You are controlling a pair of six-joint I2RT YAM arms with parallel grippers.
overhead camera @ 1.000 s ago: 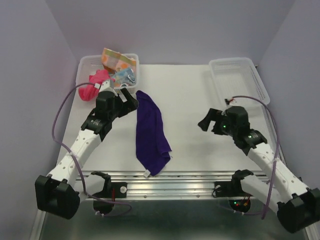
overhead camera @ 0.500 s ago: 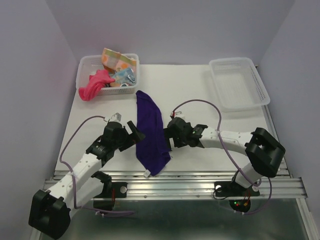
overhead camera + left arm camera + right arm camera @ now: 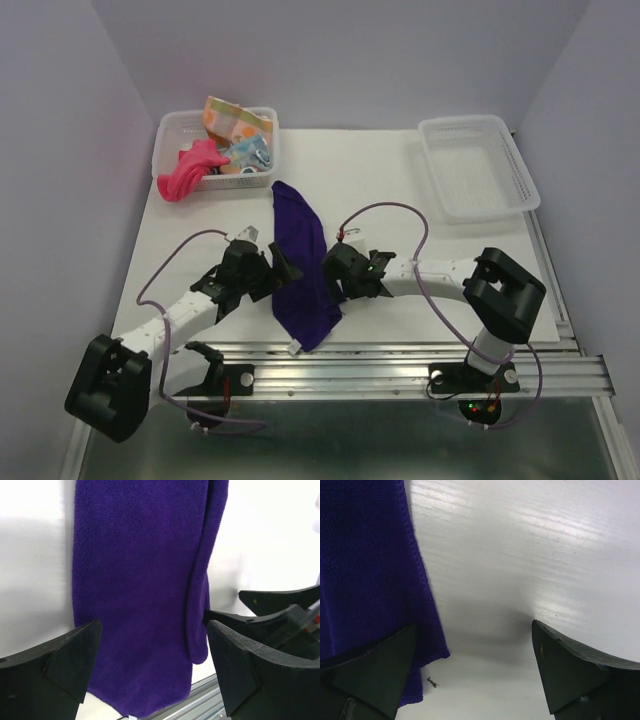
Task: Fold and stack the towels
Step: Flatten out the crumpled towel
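I read the white counter (image 3: 400, 190) as the base surface. A dark purple towel (image 3: 300, 260) lies lengthwise at its centre, with one long edge folded over. One white mesh basket (image 3: 168, 128) stands at the far left, a second mesh basket (image 3: 470, 170) at the far right. The left basket holds three towels:

- a bright pink towel (image 3: 185, 170), draped over the near rim
- an orange-yellow patterned towel (image 3: 230, 118)
- a light-blue patterned towel (image 3: 250, 152)

My left claw (image 3: 152, 630) hangs low over the purple towel, jaws wide, spanning the cloth. My right claw (image 3: 474, 626) is at the towel's right edge, jaws wide, holding nothing.
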